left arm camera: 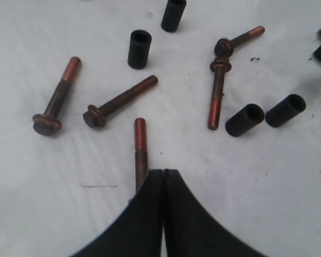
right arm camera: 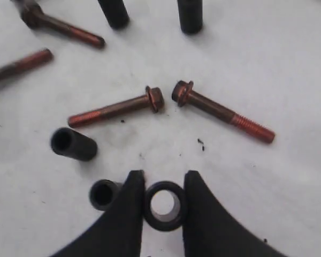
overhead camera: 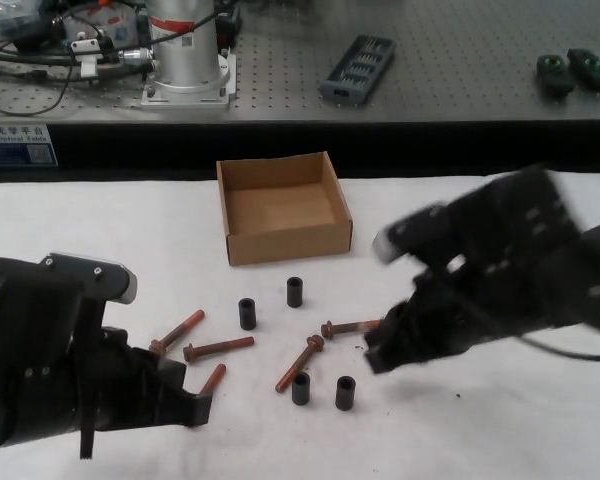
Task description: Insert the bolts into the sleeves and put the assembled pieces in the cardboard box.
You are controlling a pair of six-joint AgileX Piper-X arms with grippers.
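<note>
Five copper bolts lie loose on the white cloth, among them one [overhead camera: 218, 349] near the middle and one [right arm camera: 117, 107] in front of my right gripper. Several black sleeves [overhead camera: 247, 313] stand or lie among them. The open cardboard box [overhead camera: 280, 205] sits behind them with nothing inside. My right gripper [right arm camera: 164, 175] is shut on a black sleeve [right arm camera: 165, 206] whose bore faces the camera; it hovers low at the right of the pile [overhead camera: 380, 350]. My left gripper [left arm camera: 164, 176] is shut with nothing between its fingers, its tip beside a bolt [left arm camera: 140, 152] whose head is hidden under one finger.
Two sleeves [left arm camera: 244, 120] lie side by side toward the front of the pile. Behind the cloth, a raised perforated bench carries a metal column base [overhead camera: 185, 60], cables and a blue rack [overhead camera: 358, 66]. Bare cloth stretches left and right of the box.
</note>
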